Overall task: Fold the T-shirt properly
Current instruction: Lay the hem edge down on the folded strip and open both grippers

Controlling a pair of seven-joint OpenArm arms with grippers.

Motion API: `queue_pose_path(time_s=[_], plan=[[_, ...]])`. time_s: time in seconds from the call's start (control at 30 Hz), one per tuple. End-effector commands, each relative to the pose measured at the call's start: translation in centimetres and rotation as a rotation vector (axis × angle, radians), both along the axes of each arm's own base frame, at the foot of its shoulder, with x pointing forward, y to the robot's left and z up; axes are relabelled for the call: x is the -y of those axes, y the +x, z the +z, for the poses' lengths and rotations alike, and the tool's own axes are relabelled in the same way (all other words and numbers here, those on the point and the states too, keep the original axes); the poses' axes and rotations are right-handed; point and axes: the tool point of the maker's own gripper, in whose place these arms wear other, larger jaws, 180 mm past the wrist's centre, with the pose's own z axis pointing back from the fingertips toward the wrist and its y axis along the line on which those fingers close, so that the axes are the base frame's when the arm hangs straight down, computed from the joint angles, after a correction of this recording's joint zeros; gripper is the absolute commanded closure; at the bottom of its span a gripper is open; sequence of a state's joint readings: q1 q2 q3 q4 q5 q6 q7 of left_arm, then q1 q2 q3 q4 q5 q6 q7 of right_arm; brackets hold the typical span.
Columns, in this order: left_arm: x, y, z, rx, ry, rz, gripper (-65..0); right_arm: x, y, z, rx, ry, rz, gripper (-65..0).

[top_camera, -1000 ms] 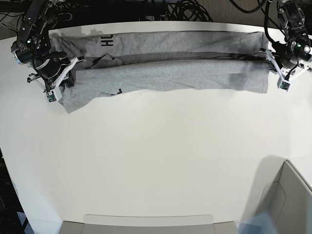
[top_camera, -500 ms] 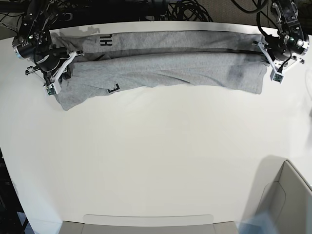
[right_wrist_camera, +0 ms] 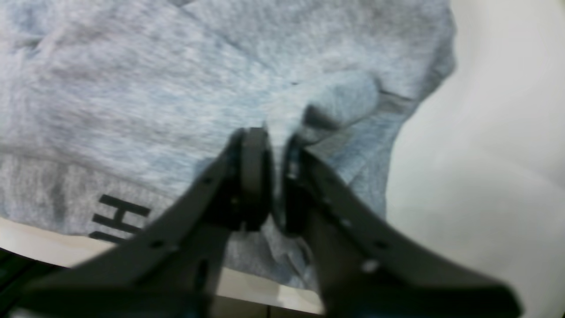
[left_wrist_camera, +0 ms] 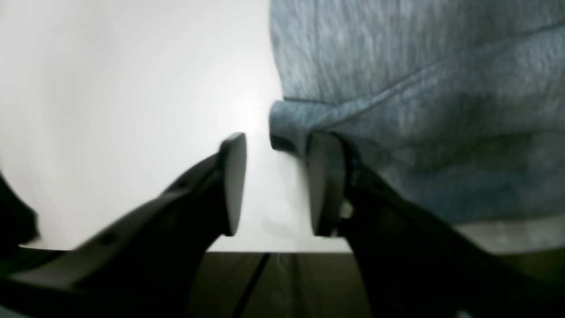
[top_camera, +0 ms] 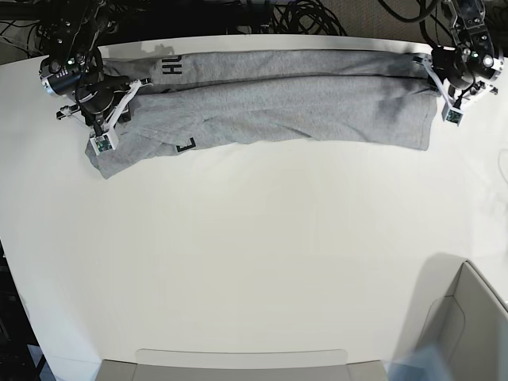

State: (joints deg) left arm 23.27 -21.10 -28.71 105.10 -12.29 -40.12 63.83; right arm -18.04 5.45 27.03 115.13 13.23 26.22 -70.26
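Observation:
The heather-grey T-shirt lies in a long band along the table's far edge, with black lettering showing near its left end. My right gripper, on the base view's left, is shut on a pinch of the T-shirt. In the right wrist view the gripper has cloth squeezed between its jaws, close to the letter H. My left gripper is at the T-shirt's right end. In the left wrist view it is open and empty, and the hem corner of the T-shirt lies against its right finger.
The white table stretches out in front of the T-shirt. A grey bin stands at the near right corner. A flat grey tray lies at the near edge. Black cables hang beyond the far edge.
Both grippers have moved toward the table's far edge. The T-shirt's near fold has gone with them and now covers more of the back layer.

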Motion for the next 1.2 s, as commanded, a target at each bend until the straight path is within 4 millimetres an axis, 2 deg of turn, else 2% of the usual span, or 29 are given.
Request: queue_pose_path(time_s=[0.0,0.1,0.2,0.3,0.4,0.5,0.57,0.7,1.07,1.13,1.17], plan=[[-0.4,0.2,1.3,0.047,0.017,0.000,-27.1,0.1,0.9,1.1,0.055,-0.004,0.013,-13.2],[-0.8,0.5,3.3,0.131,0.037,0.036,-27.4,-0.3,1.3,1.4,0.093,0.011,0.018,-16.4],[-1.7,-0.1,3.6,0.147,0.040,0.096,-28.0,-0.3,1.3,1.3,0.096,0.014,0.018,-17.2],[-2.7,0.6,4.1,0.197,0.033,0.170,-30.9,-0.4,1.4,1.4,0.098,0.015,0.020,-17.2],[-4.4,0.4,3.6,0.216,0.010,0.276,-33.3,-0.3,1.3,0.8,0.083,0.022,0.016,-17.1],[-4.9,0.2,1.0,0.140,-0.041,0.317,-37.6,-0.1,1.1,0.2,0.062,0.028,0.010,-17.1],[-5.0,0.2,-0.3,0.101,-0.070,0.333,-38.1,-0.1,1.0,0.0,0.056,0.028,0.011,-17.1],[-5.6,0.3,-1.2,0.074,-0.091,0.357,-38.1,-0.3,0.8,-0.1,0.051,0.016,0.057,-17.1],[-5.7,0.1,-0.9,0.063,-0.089,0.363,-38.1,-0.6,0.9,-0.1,0.053,0.013,0.089,-17.0],[-5.6,-0.2,0.1,0.040,-0.059,0.358,-38.1,-0.6,1.0,-0.1,0.055,0.013,0.089,-17.0],[-5.7,0.1,1.4,0.048,-0.029,0.346,-38.1,-0.6,1.0,-0.1,0.055,0.013,0.089,-17.0]])
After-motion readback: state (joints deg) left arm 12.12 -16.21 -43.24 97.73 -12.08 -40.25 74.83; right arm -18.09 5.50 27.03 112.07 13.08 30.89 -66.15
